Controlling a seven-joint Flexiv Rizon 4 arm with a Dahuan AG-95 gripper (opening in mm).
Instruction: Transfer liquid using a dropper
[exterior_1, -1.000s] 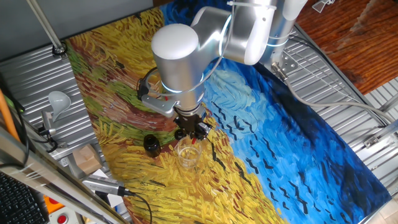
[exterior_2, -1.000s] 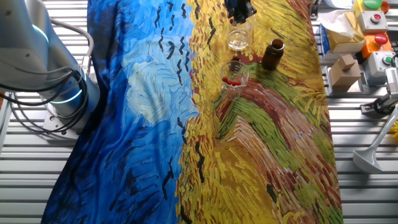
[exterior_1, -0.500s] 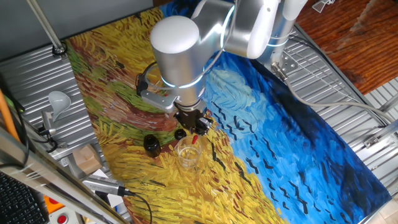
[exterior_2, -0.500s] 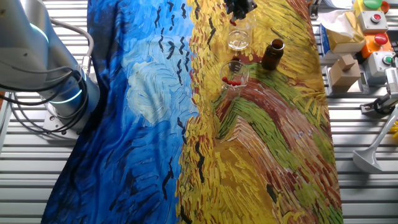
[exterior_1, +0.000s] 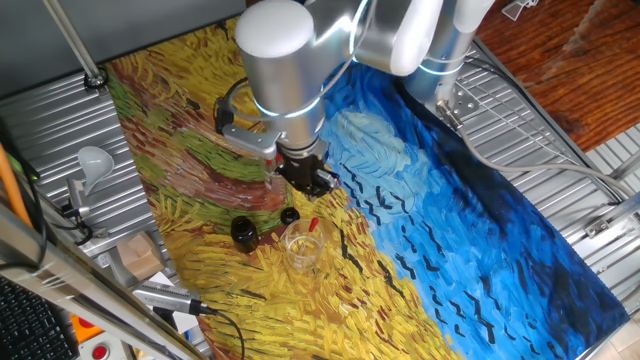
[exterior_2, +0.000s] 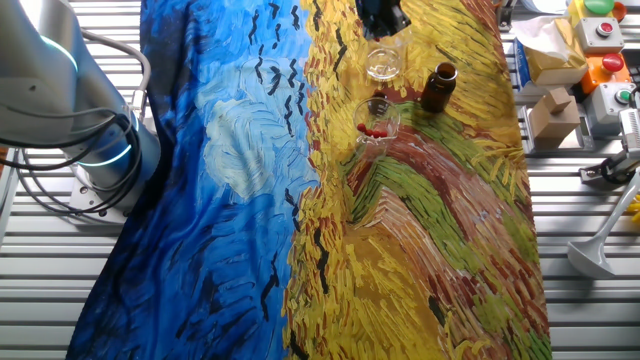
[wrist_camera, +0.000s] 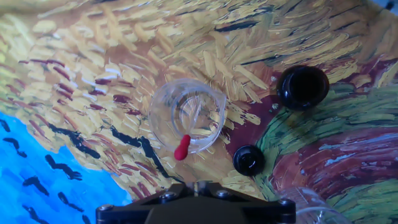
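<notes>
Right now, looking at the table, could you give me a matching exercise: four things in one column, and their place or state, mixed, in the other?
Things:
1. dropper
2. black cap
3. brown bottle
4. second glass

Places or states:
a. stands uncapped
b. holds small red pieces
c. leans in the clear glass
d. lies on the cloth

Pairs: 1-c, 2-d, 3-a, 4-b.

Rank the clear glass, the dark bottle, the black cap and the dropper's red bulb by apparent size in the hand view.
1. Clear glass
2. Dark bottle, seen from above
3. Black cap
4. Dropper, red bulb only, smallest
</notes>
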